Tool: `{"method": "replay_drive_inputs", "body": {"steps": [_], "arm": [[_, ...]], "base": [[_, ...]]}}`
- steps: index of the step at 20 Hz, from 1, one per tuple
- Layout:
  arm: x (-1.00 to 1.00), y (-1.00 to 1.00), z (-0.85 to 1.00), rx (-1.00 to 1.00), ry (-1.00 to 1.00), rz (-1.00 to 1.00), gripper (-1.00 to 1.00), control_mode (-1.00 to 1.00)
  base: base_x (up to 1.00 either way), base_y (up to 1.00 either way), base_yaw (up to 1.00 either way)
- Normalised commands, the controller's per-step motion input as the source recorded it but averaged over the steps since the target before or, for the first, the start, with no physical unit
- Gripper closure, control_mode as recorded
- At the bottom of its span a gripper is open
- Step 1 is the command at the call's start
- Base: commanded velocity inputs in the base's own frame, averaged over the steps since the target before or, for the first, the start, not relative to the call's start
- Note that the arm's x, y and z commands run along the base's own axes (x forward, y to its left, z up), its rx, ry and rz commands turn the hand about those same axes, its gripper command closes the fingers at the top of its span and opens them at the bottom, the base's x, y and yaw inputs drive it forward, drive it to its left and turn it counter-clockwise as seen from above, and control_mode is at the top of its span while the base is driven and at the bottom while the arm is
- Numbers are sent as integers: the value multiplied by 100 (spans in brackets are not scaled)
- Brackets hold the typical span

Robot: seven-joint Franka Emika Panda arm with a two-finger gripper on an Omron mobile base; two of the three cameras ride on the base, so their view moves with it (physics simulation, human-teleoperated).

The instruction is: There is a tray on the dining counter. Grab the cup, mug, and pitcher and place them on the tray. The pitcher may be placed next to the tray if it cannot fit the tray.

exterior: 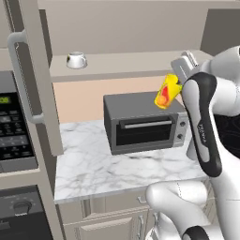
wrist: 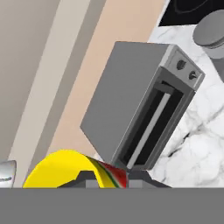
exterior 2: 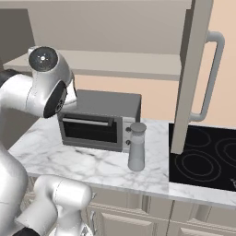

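The cup (exterior: 167, 93), yellow with a red-orange design, hangs tilted in the air above the grey toaster oven (exterior: 145, 121), clear of its top. The gripper (exterior: 177, 84) is clenched on the cup's upper part, seen in the left base view just beside the white arm's dark-jointed wrist. In the hand view the cup's yellow rim (wrist: 70, 170) sits between the two dark fingertips at the bottom, with the toaster oven (wrist: 140, 109) beyond it.

The mug (exterior: 76, 60), squat and white, stands on the beige ledge (exterior: 122, 63) behind and above the marble counter (exterior: 103, 166), well apart from the cup. The pitcher (exterior 2: 137, 146), tall and grey, stands upright on the marble just beside the toaster oven's knob end, between the oven and the black cooktop (exterior 2: 205, 159). Its lid also shows at the upper right of the hand view.
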Motion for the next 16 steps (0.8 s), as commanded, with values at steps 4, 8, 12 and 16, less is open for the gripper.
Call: {"method": "replay_drive_inputs", "body": {"steps": [4,8,12,16], "arm": [[-40,-1,0,-27,16,0,100,-100],[-31,0,-2,-27,14,3,100,-100],[-16,-2,-15,-17,12,12,100,-100],[-6,-14,-31,-6,5,18,100,-100]], "base": [[0,0,0],[0,0,0],[0,0,0],[0,0,0]]}}
